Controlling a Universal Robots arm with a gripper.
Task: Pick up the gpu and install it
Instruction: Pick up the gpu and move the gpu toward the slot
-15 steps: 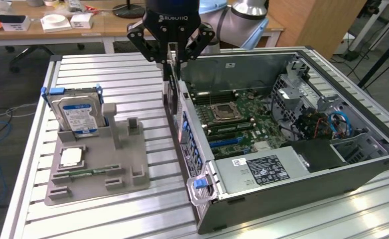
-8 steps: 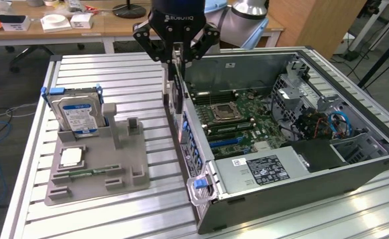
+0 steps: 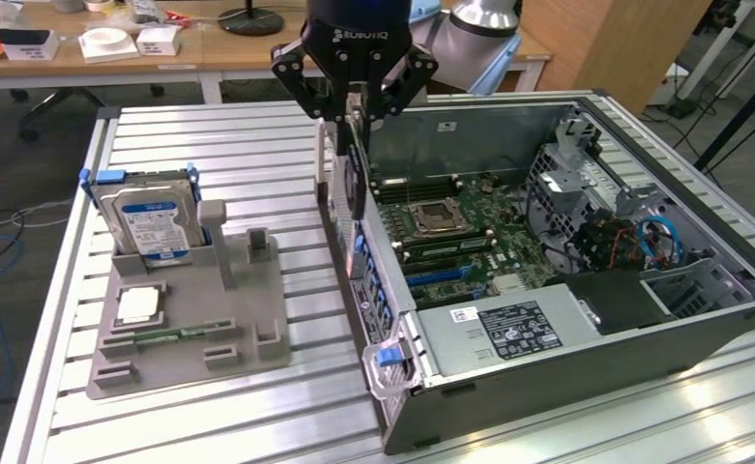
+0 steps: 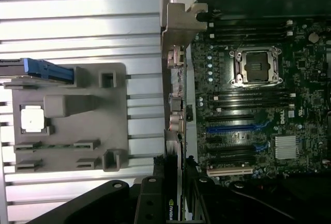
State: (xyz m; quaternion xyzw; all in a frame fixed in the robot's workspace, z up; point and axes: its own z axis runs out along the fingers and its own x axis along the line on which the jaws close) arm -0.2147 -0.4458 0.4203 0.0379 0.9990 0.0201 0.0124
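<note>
The gpu (image 3: 342,179) is gripped on its upper edge by the pincer (image 3: 354,111) and hangs upright directly beneath it. The card is held over the open computer case (image 3: 686,319), along the wall at the exterior view's left, beside the motherboard (image 4: 248,105). A grey holder (image 3: 242,319) is seen on the desk (image 3: 222,425) nearby.

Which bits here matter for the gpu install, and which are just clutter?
In the job: black pincer gripping the thin black graphics card with silver end bracket; open dark-grey computer case; its green motherboard.
Lying about: boxy silver hard drive with blue-white label; square silver processor chip; narrow green memory stick; grey plastic holder tray.
</note>
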